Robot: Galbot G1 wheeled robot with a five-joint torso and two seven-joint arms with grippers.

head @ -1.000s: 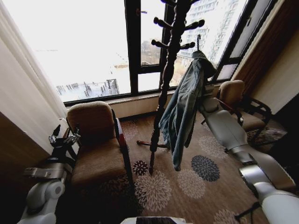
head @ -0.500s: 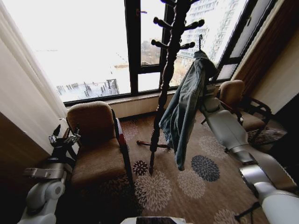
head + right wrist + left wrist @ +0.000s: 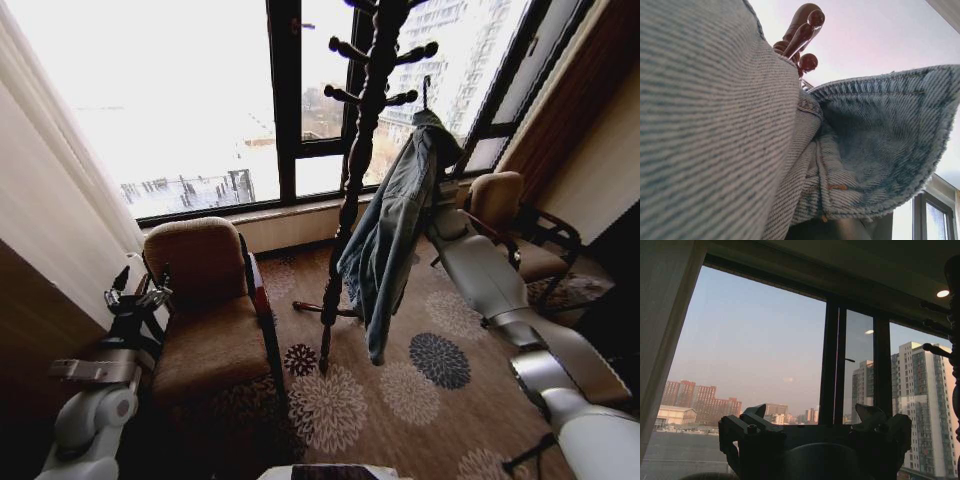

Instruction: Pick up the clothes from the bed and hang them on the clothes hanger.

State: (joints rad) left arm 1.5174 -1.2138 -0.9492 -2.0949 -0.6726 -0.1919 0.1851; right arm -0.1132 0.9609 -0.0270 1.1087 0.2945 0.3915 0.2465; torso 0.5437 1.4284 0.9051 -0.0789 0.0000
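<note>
The denim jacket [image 3: 388, 245] hangs on the thin black hanger, whose hook [image 3: 425, 90] pokes up above the collar beside the dark wooden coat stand [image 3: 352, 180]. The right arm reaches up behind the jacket; its tool is gripping something. The left tool [image 3: 815, 432] is parked low beside the brown armchair [image 3: 205, 310], fingers spread and released.
</note>
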